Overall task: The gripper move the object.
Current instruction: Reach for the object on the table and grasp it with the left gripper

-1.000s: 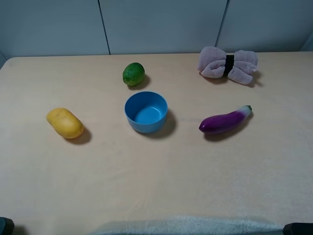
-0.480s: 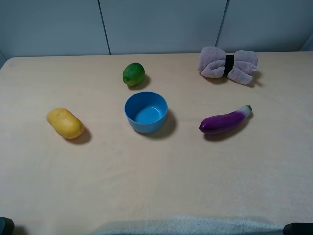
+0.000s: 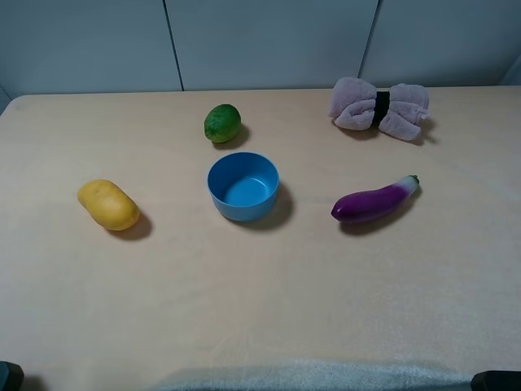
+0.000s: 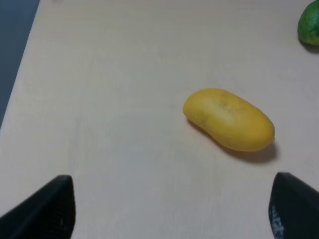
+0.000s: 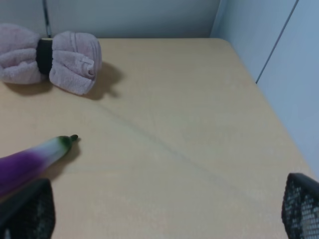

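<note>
While the object (image 4: 229, 119) lies untouched on the table (image 4: 99, 74), the left gripper (image 4: 172, 204) is seen wide open and empty, the move not yet begun

A yellow-orange object (image 3: 108, 204) lies on its side at the left of the pale desk (image 3: 269, 285), well apart from a blue bowl (image 3: 242, 208) that stands upright near the middle. A green lime (image 3: 221, 123) sits just behind the bowl. To the right lies a purple eggplant (image 3: 373, 201), and behind it, near the far edge, a rolled pink towel (image 3: 399, 110) bound with a black band.
</note>
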Robot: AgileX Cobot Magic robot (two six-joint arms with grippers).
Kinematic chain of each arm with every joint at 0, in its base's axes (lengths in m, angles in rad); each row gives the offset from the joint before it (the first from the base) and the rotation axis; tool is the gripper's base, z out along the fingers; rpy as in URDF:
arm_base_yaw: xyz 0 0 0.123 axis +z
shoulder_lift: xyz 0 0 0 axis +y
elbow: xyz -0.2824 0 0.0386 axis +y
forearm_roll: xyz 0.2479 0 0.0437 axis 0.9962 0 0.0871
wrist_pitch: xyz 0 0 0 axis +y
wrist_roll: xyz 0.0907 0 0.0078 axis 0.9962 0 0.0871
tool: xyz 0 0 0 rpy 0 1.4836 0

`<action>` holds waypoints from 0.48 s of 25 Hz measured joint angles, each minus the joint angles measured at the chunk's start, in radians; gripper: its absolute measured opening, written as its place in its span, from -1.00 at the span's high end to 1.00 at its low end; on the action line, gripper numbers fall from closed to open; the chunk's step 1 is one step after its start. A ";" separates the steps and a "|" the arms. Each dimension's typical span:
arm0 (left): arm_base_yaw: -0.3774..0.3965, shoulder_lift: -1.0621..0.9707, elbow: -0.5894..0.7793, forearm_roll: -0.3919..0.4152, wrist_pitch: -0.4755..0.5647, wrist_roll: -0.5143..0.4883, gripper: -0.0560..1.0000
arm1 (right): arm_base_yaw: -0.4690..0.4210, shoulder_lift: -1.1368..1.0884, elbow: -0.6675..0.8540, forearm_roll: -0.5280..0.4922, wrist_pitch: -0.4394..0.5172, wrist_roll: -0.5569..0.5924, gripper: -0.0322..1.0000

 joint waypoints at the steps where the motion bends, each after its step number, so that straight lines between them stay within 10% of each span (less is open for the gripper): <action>1: 0.000 0.000 0.000 0.000 0.000 0.000 -0.71 | 0.000 0.000 0.000 0.000 0.000 0.000 -0.41; 12: 0.000 0.000 0.000 0.000 0.000 0.000 -0.71 | 0.000 0.000 0.000 0.000 0.000 0.000 -0.41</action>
